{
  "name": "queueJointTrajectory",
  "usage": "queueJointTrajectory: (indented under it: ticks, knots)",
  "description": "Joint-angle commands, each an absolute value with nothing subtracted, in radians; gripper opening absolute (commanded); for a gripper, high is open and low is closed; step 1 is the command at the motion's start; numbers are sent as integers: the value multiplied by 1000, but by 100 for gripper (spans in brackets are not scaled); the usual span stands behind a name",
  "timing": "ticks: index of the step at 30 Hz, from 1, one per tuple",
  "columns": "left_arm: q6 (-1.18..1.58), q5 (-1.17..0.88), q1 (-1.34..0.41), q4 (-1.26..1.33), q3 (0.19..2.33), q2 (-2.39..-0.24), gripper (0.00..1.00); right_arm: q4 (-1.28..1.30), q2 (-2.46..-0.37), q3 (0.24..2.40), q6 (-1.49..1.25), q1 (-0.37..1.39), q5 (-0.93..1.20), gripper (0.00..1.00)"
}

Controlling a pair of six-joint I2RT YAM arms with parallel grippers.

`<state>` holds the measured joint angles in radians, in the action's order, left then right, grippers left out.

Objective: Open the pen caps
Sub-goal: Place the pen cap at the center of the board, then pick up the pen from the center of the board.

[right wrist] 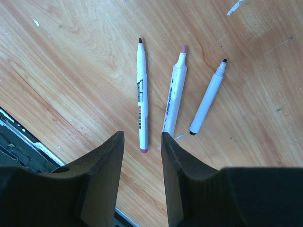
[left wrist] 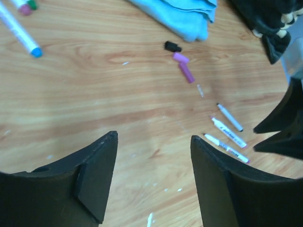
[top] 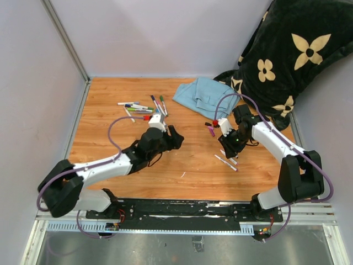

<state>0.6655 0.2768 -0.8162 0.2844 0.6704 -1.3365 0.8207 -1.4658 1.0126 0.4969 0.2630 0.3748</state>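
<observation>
Left pincer (left wrist: 154, 139) released, nothing between its jaws. Right pincer (right wrist: 141, 136) parted too, empty, three uncapped markers (right wrist: 173, 97) mid-frame ahead. Loose pen caps (left wrist: 180, 57), black and pink, upper centre on the worktop (left wrist: 94, 94), near blue cloth (left wrist: 184, 14). Others on markers, upper left.

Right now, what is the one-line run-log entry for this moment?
left hand: open, empty | right hand: open, empty, above three uncapped markers | loose caps: on table beside blue cloth

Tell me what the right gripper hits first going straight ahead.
Probably the maroon-tipped marker: its near end lies in line with the gap of the right gripper. Depth is unclear, so the table may come first.
</observation>
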Motion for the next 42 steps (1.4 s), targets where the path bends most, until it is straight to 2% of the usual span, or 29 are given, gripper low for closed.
queueJointTrajectory:
  ticks: [1,7,12,17,21,26,34,42]
  knots:
    - [542,370,-806,368,505,-1157,73,847,-1444,1040,514,247,398,39]
    - [524,435,-784,330,336,-919,90,847,-1440,1040,518,248,402,39]
    - [500,426,-753,285,287,-811,96,847,-1445,1040,520,248,402,39]
    - [468,350,-670,279,305,-806,99,847,-1445,1040,519,248,400,40]
    - [463,210,-542,294,366,-891,99,847,-1444,1039,521,247,399,40]
    - [469,119,-450,294,498,-1095,99,847,-1441,1039,522,247,402,40]
    - [449,129,-400,90,859,-1521,99,847,-1436,1038,523,247,405,40]
    - [442,203,-330,14,978,-1645,97,847,-1433,1037,524,247,406,40]
